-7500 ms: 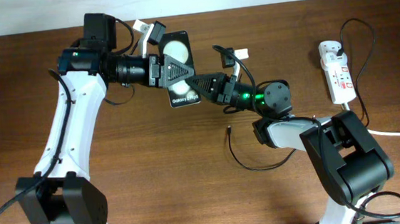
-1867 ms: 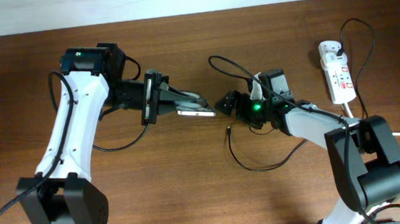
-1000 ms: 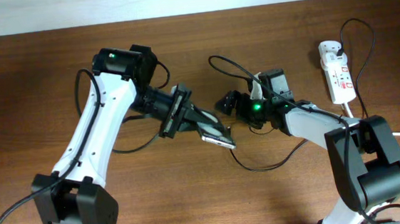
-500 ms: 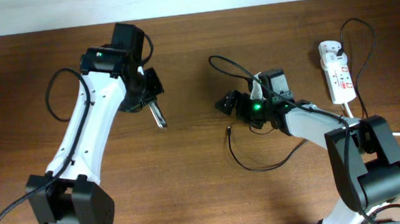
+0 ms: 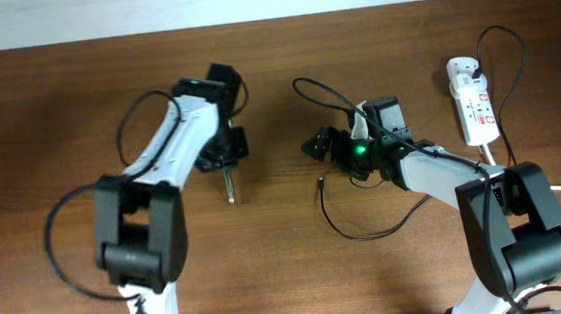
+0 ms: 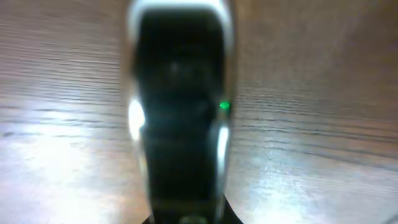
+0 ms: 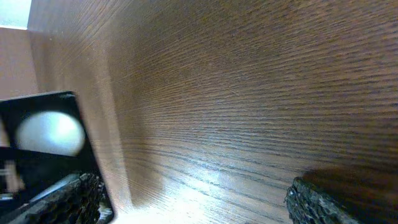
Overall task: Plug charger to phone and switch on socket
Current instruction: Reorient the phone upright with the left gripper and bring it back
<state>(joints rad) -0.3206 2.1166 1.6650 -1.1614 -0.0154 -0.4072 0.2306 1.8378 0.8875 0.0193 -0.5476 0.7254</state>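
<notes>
Overhead view: the left gripper point(image 5: 226, 167) is clamped on the phone point(image 5: 230, 187), which stands on edge above the table point(image 5: 37, 116), its free end toward 6 o'clock. The left wrist view is blurred, but the phone point(image 6: 180, 124) fills its middle. The right gripper point(image 5: 313, 144) faces 9 o'clock, and its wrist view shows the fingers point(image 7: 68, 198) spread wide with nothing between them. The charger point(image 5: 367, 234) lies loose, and its plug tip point(image 5: 321, 184) sits untouched at 6 o'clock of that gripper. I read this as the presenting step: phone up, plug not yet taken. Next, the right gripper must drop onto the plug tip and line it up with the phone's port. Bare wood lies between the arms, so there's room to work. The socket point(image 5: 473, 102) sits well apart at 3 o'clock.
</notes>
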